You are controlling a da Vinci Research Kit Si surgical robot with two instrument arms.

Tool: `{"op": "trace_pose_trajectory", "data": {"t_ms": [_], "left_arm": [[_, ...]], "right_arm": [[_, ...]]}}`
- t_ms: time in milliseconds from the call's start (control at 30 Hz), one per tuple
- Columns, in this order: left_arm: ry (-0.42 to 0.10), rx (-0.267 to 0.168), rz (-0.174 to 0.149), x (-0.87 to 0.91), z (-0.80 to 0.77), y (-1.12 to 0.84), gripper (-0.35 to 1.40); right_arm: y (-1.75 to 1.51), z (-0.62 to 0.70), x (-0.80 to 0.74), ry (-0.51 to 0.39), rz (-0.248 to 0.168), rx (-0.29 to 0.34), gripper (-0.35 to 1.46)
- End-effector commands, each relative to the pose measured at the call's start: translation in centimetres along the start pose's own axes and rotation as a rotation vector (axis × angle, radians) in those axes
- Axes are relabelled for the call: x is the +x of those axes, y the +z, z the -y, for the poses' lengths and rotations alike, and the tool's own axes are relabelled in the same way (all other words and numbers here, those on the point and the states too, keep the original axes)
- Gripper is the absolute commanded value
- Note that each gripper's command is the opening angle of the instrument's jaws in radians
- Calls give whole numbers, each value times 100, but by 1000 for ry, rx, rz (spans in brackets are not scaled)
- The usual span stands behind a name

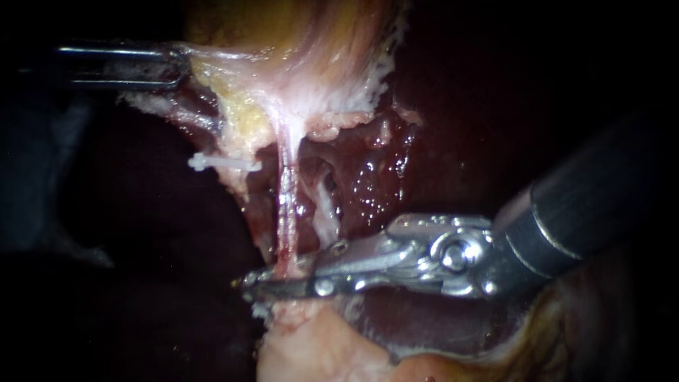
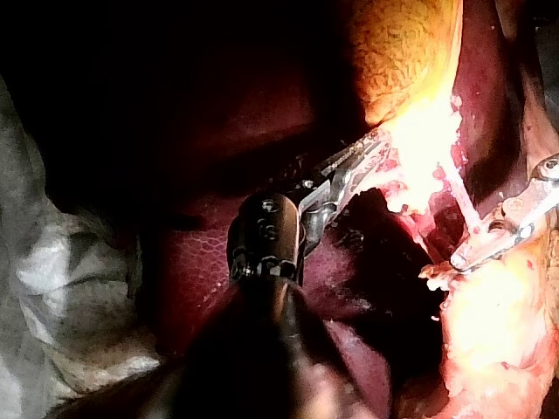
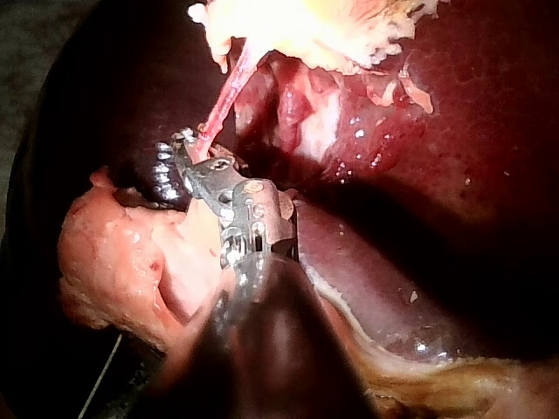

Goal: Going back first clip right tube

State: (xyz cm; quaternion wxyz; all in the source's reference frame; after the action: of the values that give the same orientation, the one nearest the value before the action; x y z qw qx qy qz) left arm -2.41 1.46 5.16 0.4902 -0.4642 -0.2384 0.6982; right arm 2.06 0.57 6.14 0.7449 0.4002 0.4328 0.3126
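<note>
- right instrument (image 1: 265,279) has its jaws lying almost together across the pink tube (image 1: 286,205); one jaw on each side, so it looks pinched rather than just straddled; no clip can be made out between the jaws themselves
- the tube's long axis runs from the gallbladder (image 1: 304,42) straight down into the jaws and crosses them about square; pulled pretty taut; can't say for sure that this is the task's right tube
- the only clip in sight is the white clip (image 1: 225,164); well up the tube from the jaws and off to the far side, away from the shaft
- left instrument (image 1: 173,67) is nowhere near; its jaws look pinched on the gallbladder's edge, holding everything stretched; so backing out looks like the right one's job
- the way out is probably straight back along its own shaft, away from the tube; judging by the layout, the jaws need to let go first or the tube gets dragged
- a pale tube (image 1: 325,212) ends just beside the upper jaw, on the shaft side of the pink one; that's the snag risk
- liver (image 1: 382,170) above the jaws, a pale lump of tissue (image 1: 311,346) close under them; open room only behind
</note>
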Motion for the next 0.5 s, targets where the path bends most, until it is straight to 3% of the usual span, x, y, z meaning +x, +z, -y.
{"op": "trace_pose_trajectory", "data": {"t_ms": [33,67,167,233,500], "left_arm": [[0,0,0,0,0,0,-35],[0,0,0,0,0,0,-35],[0,0,0,0,0,0,-35],[0,0,0,0,0,0,-35],[0,0,0,0,0,0,-35]], "right_arm": [[0,0,0,-1,2,7,-35],[0,0,0,-2,-2,17,-30],[3,-3,-1,-7,-52,54,21],[7,-6,0,-22,-76,70,39],[12,-21,-9,-86,-90,53,46]]}}
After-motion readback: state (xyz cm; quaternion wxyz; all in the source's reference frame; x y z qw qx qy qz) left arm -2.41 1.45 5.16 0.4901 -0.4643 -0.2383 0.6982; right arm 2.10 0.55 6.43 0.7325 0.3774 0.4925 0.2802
